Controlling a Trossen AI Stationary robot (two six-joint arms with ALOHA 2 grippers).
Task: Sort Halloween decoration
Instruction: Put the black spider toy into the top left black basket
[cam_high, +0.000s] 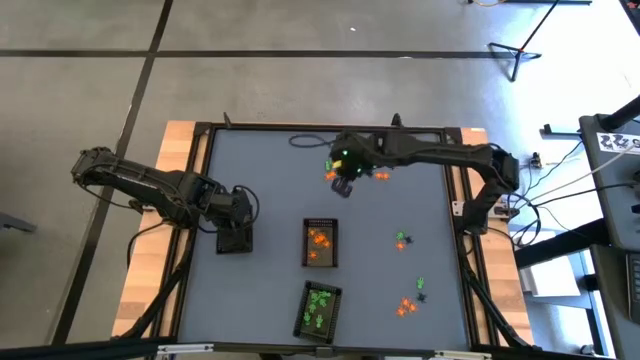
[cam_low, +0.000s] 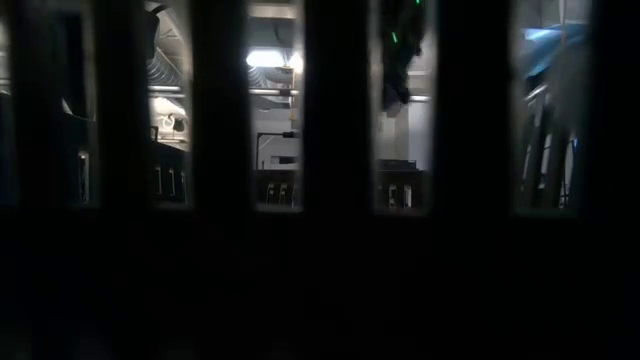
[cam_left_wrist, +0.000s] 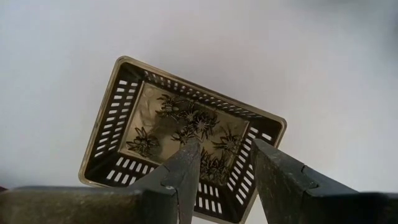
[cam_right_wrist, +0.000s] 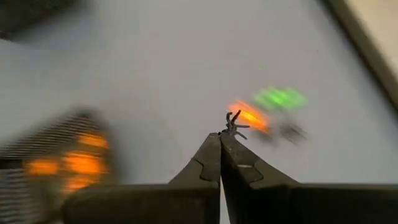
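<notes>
A: Where is the right gripper (cam_high: 345, 183)?
B: In the upper middle of the overhead frame, just inside the table's far black rim (cam_high: 330, 129). Its fingers are pressed together on a tiny black spider trinket (cam_right_wrist: 232, 126), which sticks out past the tips in the wrist view.

A: And the left one?
B: The left gripper (cam_high: 236, 238) sits left of centre, over the tray of black spiders (cam_left_wrist: 180, 140). Its fingers (cam_left_wrist: 186, 168) stand apart; whether either touches the tray's wall I cannot tell.

A: The rest of the decorations?
B: The orange-filled tray (cam_high: 320, 243) is at centre, the green-filled tray (cam_high: 319, 308) below it near the bottom edge. Loose orange pieces (cam_high: 381, 175) lie beside the right gripper; a green one (cam_high: 401, 240) and a mixed cluster (cam_high: 410, 300) sit in the lower right.

A: Open room?
B: Bare grey mat (cam_high: 270, 180) between the two arms and along the lower left. The low view is dark and barred.
</notes>
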